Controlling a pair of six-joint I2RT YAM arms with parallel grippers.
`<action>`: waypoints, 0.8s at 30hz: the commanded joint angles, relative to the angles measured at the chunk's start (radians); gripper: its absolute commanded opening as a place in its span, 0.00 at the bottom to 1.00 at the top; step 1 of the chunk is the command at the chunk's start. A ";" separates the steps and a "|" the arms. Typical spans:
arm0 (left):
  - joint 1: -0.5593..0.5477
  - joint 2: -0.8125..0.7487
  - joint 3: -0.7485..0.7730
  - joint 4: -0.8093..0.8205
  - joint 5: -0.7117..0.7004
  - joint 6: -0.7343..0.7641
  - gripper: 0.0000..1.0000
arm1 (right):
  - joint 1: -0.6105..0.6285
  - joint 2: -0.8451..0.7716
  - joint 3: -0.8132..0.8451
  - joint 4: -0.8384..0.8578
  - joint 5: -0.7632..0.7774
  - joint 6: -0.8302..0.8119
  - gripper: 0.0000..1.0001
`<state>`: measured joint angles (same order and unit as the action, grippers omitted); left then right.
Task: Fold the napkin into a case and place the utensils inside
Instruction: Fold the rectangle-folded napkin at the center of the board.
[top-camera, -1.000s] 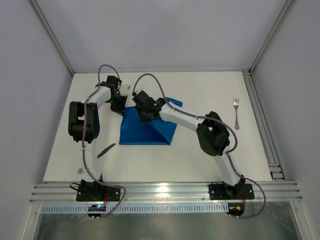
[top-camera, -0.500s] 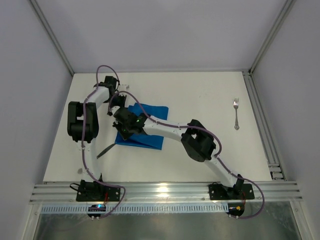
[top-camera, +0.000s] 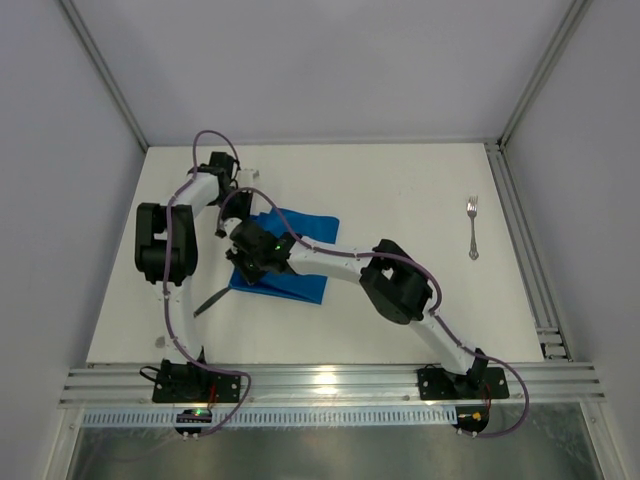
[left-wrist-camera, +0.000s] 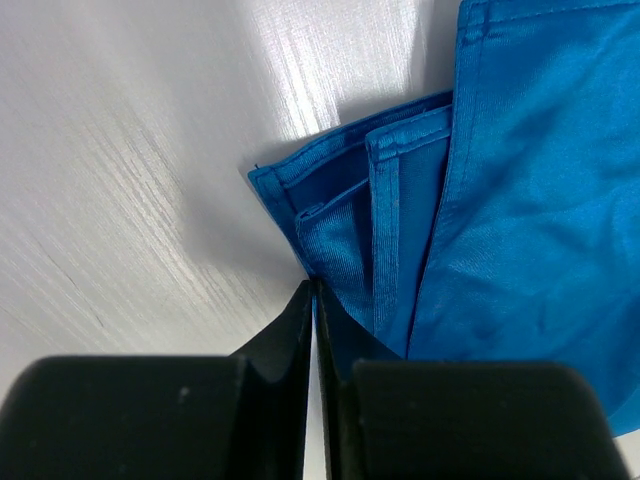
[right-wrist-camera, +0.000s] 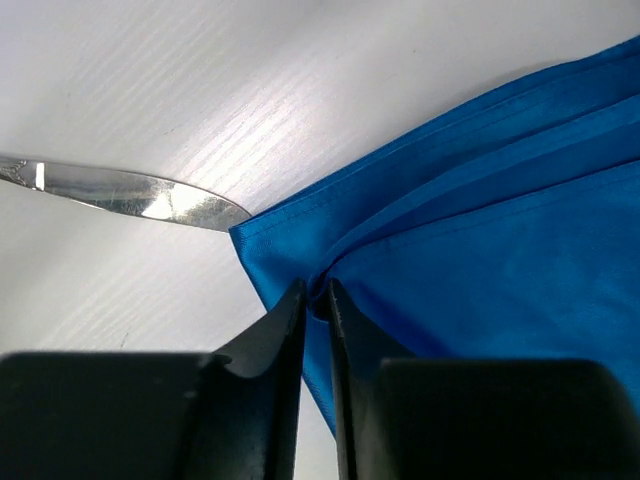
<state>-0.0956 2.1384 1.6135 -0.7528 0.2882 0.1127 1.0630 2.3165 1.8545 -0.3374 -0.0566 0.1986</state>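
Observation:
The blue napkin (top-camera: 303, 283) lies folded in layers left of the table's middle. My left gripper (top-camera: 222, 229) is at its far left corner; in the left wrist view the jaws (left-wrist-camera: 313, 287) are pressed almost together on the napkin's (left-wrist-camera: 520, 200) layered edge. My right gripper (top-camera: 244, 271) is at the near left corner, its jaws (right-wrist-camera: 316, 291) pinching a small fold of the napkin (right-wrist-camera: 480, 230). The dark knife (top-camera: 212, 300) lies just beyond that corner, its blade (right-wrist-camera: 130, 192) close to the cloth. The silver fork (top-camera: 472, 228) lies far right.
The right arm (top-camera: 400, 285) stretches across the table's middle over the napkin. An aluminium rail (top-camera: 530, 250) runs along the right edge, and another along the front. Grey walls enclose the white table (top-camera: 400, 190).
The right gripper swept left across the napkin, carrying its right part over the left, so the cloth is now narrower. The left gripper stayed in place. Both jaws have eased apart a hair.

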 joint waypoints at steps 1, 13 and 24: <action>0.002 0.023 0.013 -0.025 -0.021 0.018 0.06 | 0.005 -0.078 0.018 0.018 -0.009 -0.016 0.19; 0.004 -0.090 0.092 -0.085 -0.133 0.054 0.31 | -0.162 -0.439 -0.177 -0.012 -0.086 0.152 0.59; 0.004 -0.218 0.048 -0.152 -0.087 0.071 0.37 | -0.583 -0.523 -0.560 0.090 -0.179 0.320 0.52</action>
<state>-0.0959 2.0129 1.6646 -0.8536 0.1688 0.1665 0.5220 1.7561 1.3266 -0.2993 -0.1600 0.4652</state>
